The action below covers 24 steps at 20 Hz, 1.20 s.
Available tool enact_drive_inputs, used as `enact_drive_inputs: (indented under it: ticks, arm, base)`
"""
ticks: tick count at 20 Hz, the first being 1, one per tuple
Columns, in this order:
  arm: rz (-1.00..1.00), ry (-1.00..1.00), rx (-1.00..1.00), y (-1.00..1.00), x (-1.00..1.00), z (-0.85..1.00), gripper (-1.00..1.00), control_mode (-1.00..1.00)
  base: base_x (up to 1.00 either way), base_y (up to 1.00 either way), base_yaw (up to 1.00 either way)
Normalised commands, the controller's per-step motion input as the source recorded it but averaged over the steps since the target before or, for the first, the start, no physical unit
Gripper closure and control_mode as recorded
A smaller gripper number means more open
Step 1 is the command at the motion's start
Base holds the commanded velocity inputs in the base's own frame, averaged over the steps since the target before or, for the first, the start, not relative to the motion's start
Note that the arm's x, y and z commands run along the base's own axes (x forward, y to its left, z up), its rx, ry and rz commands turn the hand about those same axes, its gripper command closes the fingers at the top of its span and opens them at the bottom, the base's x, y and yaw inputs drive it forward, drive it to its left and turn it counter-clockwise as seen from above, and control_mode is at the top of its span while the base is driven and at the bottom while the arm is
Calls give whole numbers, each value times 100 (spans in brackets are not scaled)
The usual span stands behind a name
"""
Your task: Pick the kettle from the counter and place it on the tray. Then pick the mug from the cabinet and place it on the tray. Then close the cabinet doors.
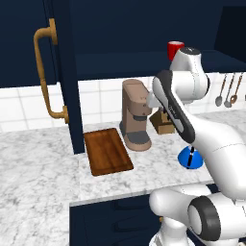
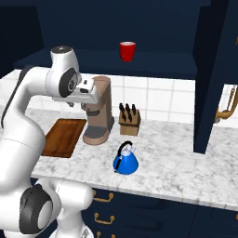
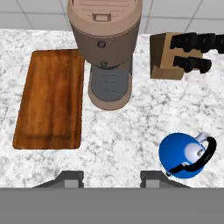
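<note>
While the gripper hangs above the counter, its jaws stand apart and hold nothing.
In the hand view the kettle sits on the marble just right of the fingertips, the tray lies ahead to their left, and the coffee machine stands straight ahead with the knife block to its right. The mug rests on the shelf of the cabinet, whose doors hang wide.
</note>
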Motion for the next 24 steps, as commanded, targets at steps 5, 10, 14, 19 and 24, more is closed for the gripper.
enact_drive_inputs:
  ticks: [5,10,14,19,24]
  arm:
    - [-4,0,0,-15,-5,-2,-100,-100]
    - [-53,0,-7,-31,6,-34,-100,-100]
    - [-40,0,-4,-33,4,-18,-100,-100]
    - [-2,0,1,-10,3,-1,-100,-100]
    - [0,9,8,-30,5,-26,-100,-100]
  base:
    - [0,0,0]
    - [0,0,0]
    - [0,0,0]
    - [0,0,0]
    - [0,0,0]
